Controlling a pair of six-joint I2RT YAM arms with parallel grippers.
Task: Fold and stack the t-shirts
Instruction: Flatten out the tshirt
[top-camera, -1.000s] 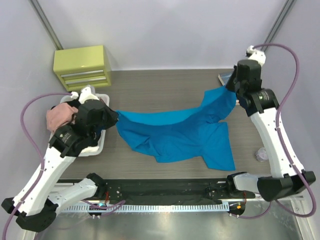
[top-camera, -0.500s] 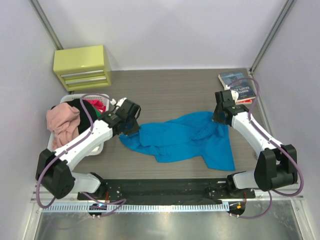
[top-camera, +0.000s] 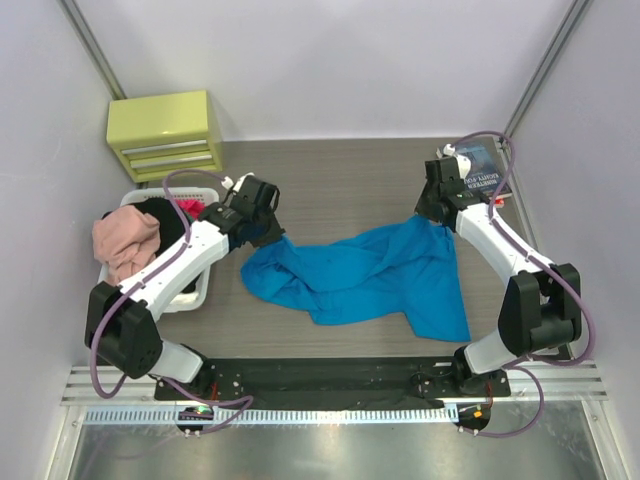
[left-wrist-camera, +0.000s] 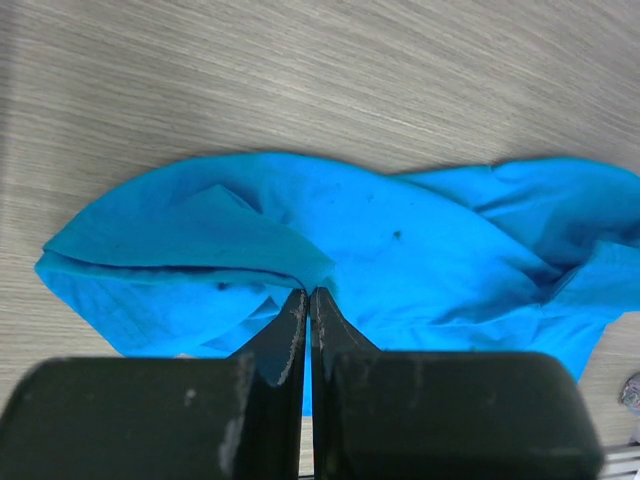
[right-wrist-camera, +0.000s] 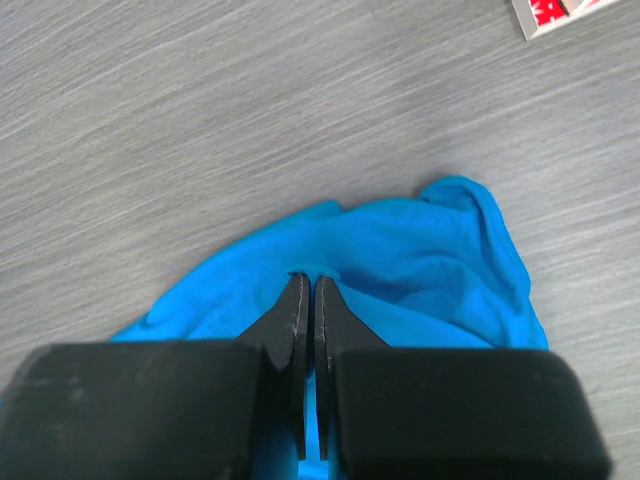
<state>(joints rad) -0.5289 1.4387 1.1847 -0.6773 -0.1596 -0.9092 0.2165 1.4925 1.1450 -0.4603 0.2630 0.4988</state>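
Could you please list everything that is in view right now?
blue t-shirt: one, turquoise, crumpled mid-table
basket: one, white, table's left side
pink shirt: one, pink, over the basket's left rim
other cloth: count unclear, black and red, in the basket
drawer unit: one, yellow-green, far left
books: seemingly two, dark blue, far right
table: one, grey-brown
left gripper: shut on the t-shirt's left end
right gripper: shut on its far right end

Pale walls (top-camera: 330, 60), wooden table (top-camera: 340, 180), green drawers (top-camera: 165, 135)
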